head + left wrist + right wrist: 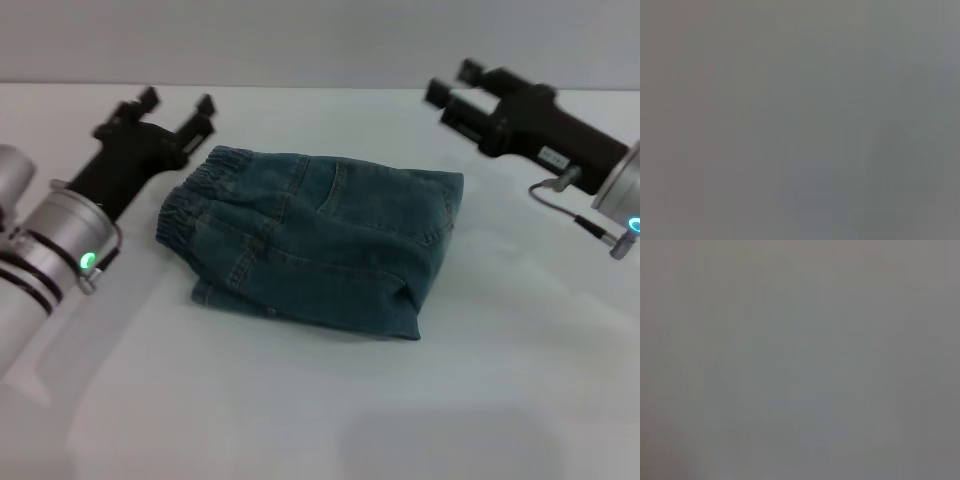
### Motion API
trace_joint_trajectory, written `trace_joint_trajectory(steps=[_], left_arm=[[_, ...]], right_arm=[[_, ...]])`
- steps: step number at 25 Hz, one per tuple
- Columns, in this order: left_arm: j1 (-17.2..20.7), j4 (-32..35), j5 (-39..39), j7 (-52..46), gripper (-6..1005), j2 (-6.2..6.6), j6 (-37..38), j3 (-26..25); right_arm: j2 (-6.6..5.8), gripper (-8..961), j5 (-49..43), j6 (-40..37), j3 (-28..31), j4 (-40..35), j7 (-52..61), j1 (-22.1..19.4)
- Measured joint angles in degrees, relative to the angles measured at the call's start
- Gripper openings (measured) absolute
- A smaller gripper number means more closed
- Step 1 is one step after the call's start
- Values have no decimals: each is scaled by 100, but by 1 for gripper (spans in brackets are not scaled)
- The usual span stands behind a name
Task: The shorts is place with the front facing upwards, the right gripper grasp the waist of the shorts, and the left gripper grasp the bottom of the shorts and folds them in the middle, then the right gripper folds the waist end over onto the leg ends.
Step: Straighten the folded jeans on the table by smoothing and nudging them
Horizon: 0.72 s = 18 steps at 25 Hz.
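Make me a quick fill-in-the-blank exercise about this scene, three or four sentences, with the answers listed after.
1. The denim shorts lie folded on the ____ table.
2. The elastic waistband of the shorts lies nearest the ____ gripper.
3. The left gripper and the right gripper each hold ____.
4. Both grippers have their fingers ____.

Missing words: white; left; nothing; open

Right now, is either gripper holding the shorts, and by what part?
Nothing is held. The left gripper and right gripper are both open, clear of the folded shorts.
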Motion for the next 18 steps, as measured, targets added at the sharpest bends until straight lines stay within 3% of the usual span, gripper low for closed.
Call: trace_joint_trajectory(steps=[1,2,3,8,14,18], left_arm=[[0,0,0,0,797,0,0,0],[183,8,-2,421,797,2,373,-530],[260,7,-3,506,797,2,436,-740],[583,-3,-14,794,797,6,671,-1402],[743,-5,-11,817,797,14,784,-1578],[834,-5,10,819,797,18,809,-1615]], right_arm=[[-13,559,-329,-131,0,-162,398,0],[-23,558,-726,-230,0,-350,796,1],[-29,558,-1202,-330,0,-589,1270,11],[-44,558,-2978,-1001,0,-1478,2840,168],[-209,558,-4743,-2342,37,-1765,4486,876],[-261,558,-5653,-2799,40,-1949,5116,1104]])
